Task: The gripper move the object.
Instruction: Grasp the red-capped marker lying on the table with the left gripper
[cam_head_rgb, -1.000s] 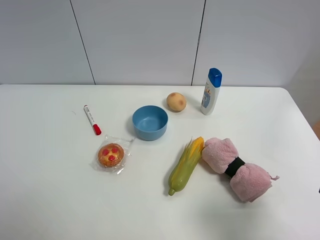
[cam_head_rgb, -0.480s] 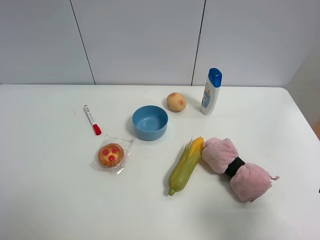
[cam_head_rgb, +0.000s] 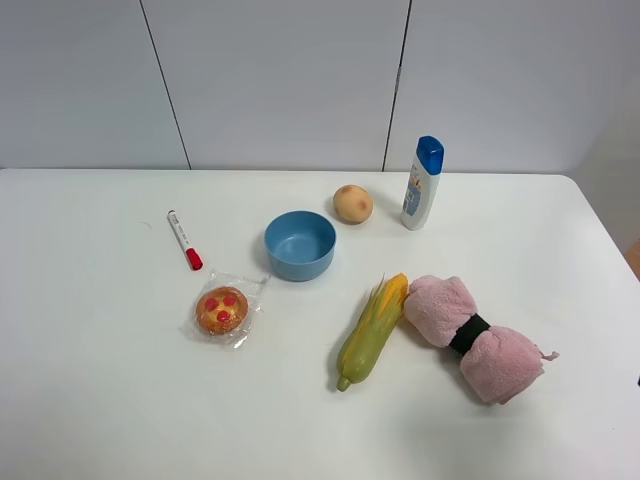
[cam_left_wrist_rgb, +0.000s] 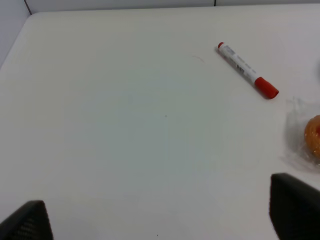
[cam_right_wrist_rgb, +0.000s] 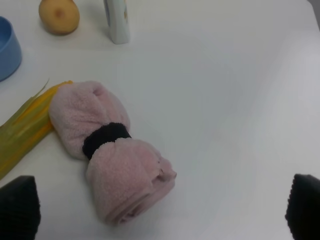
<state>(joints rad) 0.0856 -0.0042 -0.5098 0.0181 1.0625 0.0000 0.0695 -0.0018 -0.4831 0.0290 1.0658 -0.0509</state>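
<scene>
The white marker pen with a red cap (cam_head_rgb: 184, 239) lies on the white table (cam_head_rgb: 90, 380), left of the blue bowl (cam_head_rgb: 300, 245). It also shows in the left wrist view (cam_left_wrist_rgb: 247, 77), far ahead of my left gripper (cam_left_wrist_rgb: 161, 217). That gripper is open and empty, with its dark fingertips (cam_left_wrist_rgb: 295, 205) wide apart above bare table. My right gripper (cam_right_wrist_rgb: 160, 210) is open and empty, high above the table, with the pink rolled towel (cam_right_wrist_rgb: 107, 150) ahead of and below it. Neither gripper shows in the exterior high view.
A wrapped round pastry (cam_head_rgb: 222, 309) lies just in front of the pen. A corn cob (cam_head_rgb: 372, 330) and the pink towel (cam_head_rgb: 475, 338) lie at front right. A peach (cam_head_rgb: 352, 203) and a white bottle with blue cap (cam_head_rgb: 423, 184) stand behind the bowl.
</scene>
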